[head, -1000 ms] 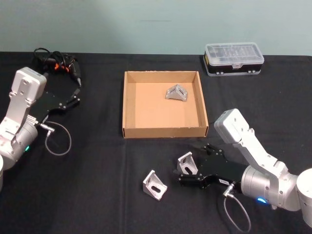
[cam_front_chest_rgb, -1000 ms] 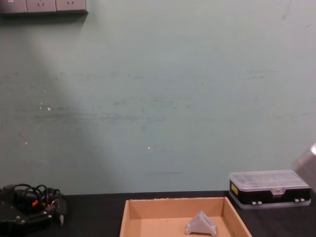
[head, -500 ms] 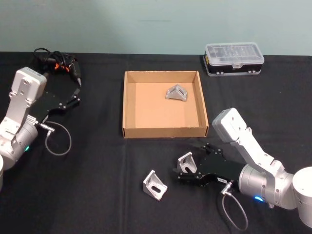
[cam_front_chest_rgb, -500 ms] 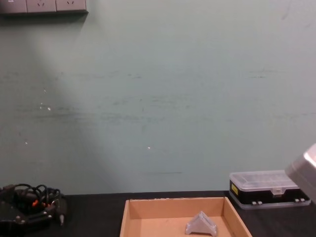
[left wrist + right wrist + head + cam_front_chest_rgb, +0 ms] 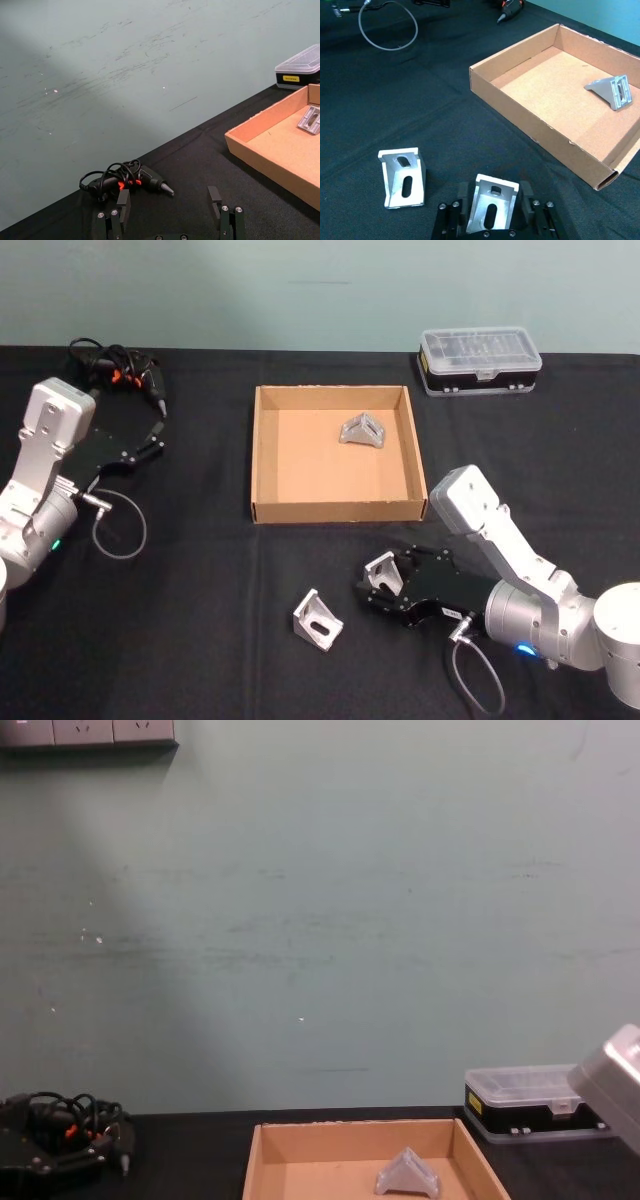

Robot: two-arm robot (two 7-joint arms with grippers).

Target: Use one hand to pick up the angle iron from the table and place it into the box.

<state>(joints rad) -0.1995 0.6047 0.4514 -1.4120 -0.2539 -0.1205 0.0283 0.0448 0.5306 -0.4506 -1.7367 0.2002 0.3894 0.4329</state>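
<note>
Right gripper (image 5: 493, 189) low over black table (image 5: 200, 620), fingers clamped on upright angle iron (image 5: 490, 212), just before cardboard box (image 5: 340, 510), second bracket (image 5: 317, 620) beside, third bracket (image 5: 363, 430) inside box, left gripper (image 5: 169, 196) spread, parked far left.

Right arm (image 5: 545, 618): reaches in low from the near right, forearm angled toward the centre. Its light grey wrist block (image 5: 468, 498) sits raised, above and behind the gripper.

Right gripper (image 5: 383, 585): held low, pointing toward the robot's left. In the wrist view its fingers (image 5: 463, 199) are drawn in against both sides of an angle iron (image 5: 502, 210), which stands upright between them.

Left arm (image 5: 25, 520): parked at the far left, elbow bent, its grey wrist housing (image 5: 55, 420) tilted upward.

Left gripper (image 5: 156, 436): held low, pointing forward and to the right, fingers spread wide apart.
</note>
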